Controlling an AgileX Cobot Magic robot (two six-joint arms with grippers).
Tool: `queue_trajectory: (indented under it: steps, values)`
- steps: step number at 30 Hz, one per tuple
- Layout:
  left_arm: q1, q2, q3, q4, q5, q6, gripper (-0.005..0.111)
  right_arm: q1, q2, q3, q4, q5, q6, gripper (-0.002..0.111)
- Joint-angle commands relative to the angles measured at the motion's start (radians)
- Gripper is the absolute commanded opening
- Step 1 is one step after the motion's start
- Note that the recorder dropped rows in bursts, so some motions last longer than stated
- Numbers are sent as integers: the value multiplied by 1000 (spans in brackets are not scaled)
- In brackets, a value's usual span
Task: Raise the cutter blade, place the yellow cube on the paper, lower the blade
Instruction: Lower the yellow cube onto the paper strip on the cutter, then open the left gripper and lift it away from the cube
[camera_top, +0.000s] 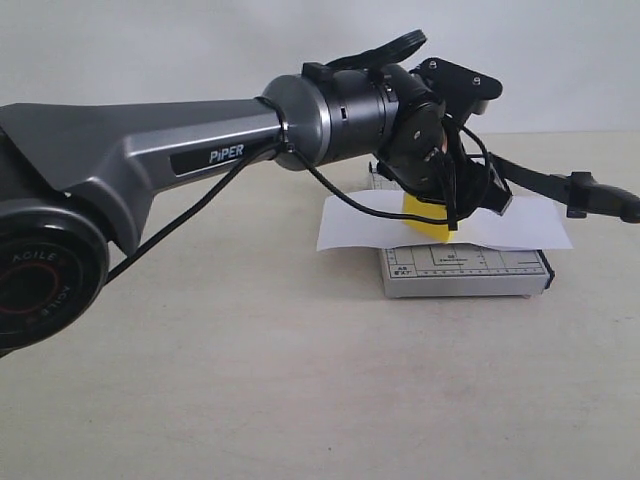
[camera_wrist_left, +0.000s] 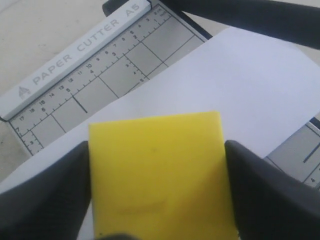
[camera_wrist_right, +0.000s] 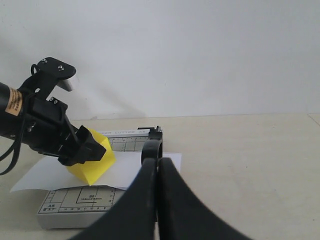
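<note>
My left gripper (camera_wrist_left: 156, 150) is shut on the yellow cube (camera_wrist_left: 155, 170), one black finger (camera_wrist_left: 55, 190) pressed on each side. It holds the cube (camera_top: 425, 222) tilted over the white paper (camera_top: 350, 225), which lies across the grey trimmer base (camera_top: 465, 270). Whether the cube's low corner (camera_wrist_right: 92, 180) touches the sheet cannot be told. My right gripper (camera_wrist_right: 159, 162) is shut on the cutter blade (camera_wrist_right: 151, 148). It keeps the blade (camera_top: 530, 175) raised to the right of the cube, above the base.
The left arm's grey forearm (camera_top: 150, 150) crosses the exterior view from the left. The beige tabletop (camera_top: 300, 380) spreads in front of the trimmer, and a white wall (camera_top: 200, 40) stands behind.
</note>
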Motion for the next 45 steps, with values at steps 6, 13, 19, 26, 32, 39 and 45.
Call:
queue_trajectory:
  steps: [6, 13, 19, 26, 32, 39, 45]
  values:
    - [4, -4, -4, -1, -34, -9, 66, -1, -4, 2, -5, -12, -1, 0]
    - [4, -4, -4, -19, -26, -12, 66, -1, -4, 2, -5, -12, -1, 0]
    - [4, -4, -4, -19, -24, -12, 66, -1, -4, 2, -5, -12, -1, 0]
    - [4, -4, -4, -19, 6, -12, 70, -1, -4, 2, -5, -12, -1, 0]
    - [4, -4, -4, -19, 6, -12, 81, -1, -4, 2, -5, -12, -1, 0]
    - [4, -13, -4, -53, 23, -12, 81, -1, -4, 2, -5, -12, -1, 0]
    - [4, -69, -4, -53, 60, -12, 81, -1, -4, 2, -5, -12, 1, 0]
